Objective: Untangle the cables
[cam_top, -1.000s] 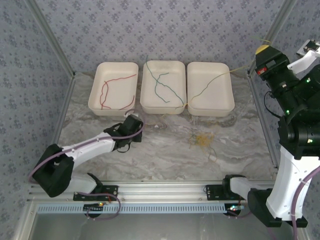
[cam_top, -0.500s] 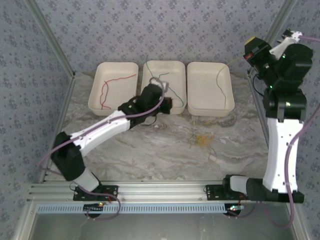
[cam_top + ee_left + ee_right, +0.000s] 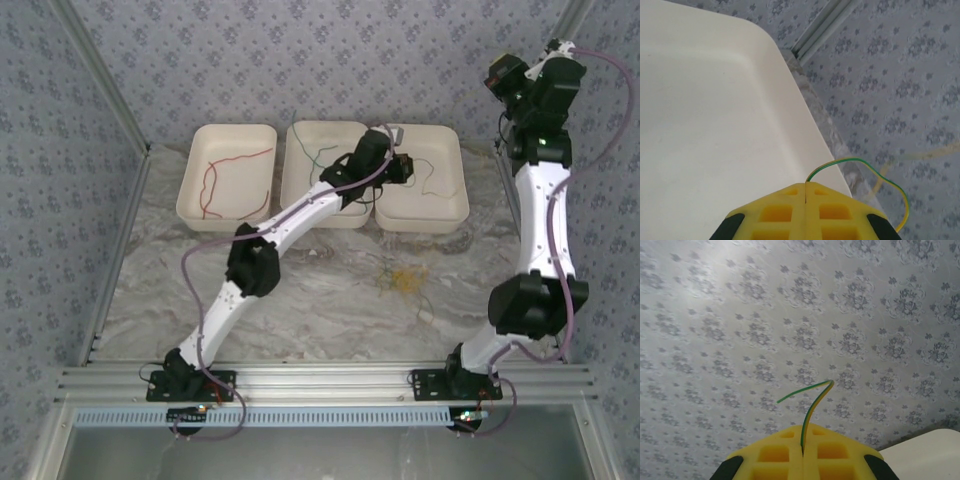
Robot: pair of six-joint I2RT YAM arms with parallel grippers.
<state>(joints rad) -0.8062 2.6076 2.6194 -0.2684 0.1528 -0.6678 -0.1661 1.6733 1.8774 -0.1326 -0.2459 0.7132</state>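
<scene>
Pinching a green-yellow cable [image 3: 860, 161] between pressed-together yellow fingers, the left gripper [image 3: 806, 186] hangs over the right tray [image 3: 715, 125]. The strand leaves the fingertips upward, arcs right across the tray's diagonal edge and drops toward the lower right corner of the frame. The right gripper [image 3: 803, 442], its claw likewise squeezed tight, nips a green-yellow strand that rises upright, then bends sharply left against the patterned wall [image 3: 790, 315]; whether both hold one strand I cannot tell. From above, the left arm stretches diagonally to the seam between the middle tray [image 3: 300, 125] and the right one, and the right arm stands tall at the upper right. A red cable [image 3: 240, 158] lies in the left tray [image 3: 185, 205] and a green cable [image 3: 318, 158] in the middle one. A yellow tangle [image 3: 403, 280] sits right of centre on the marble table [image 3: 320, 290], with bare marble to its left.
</scene>
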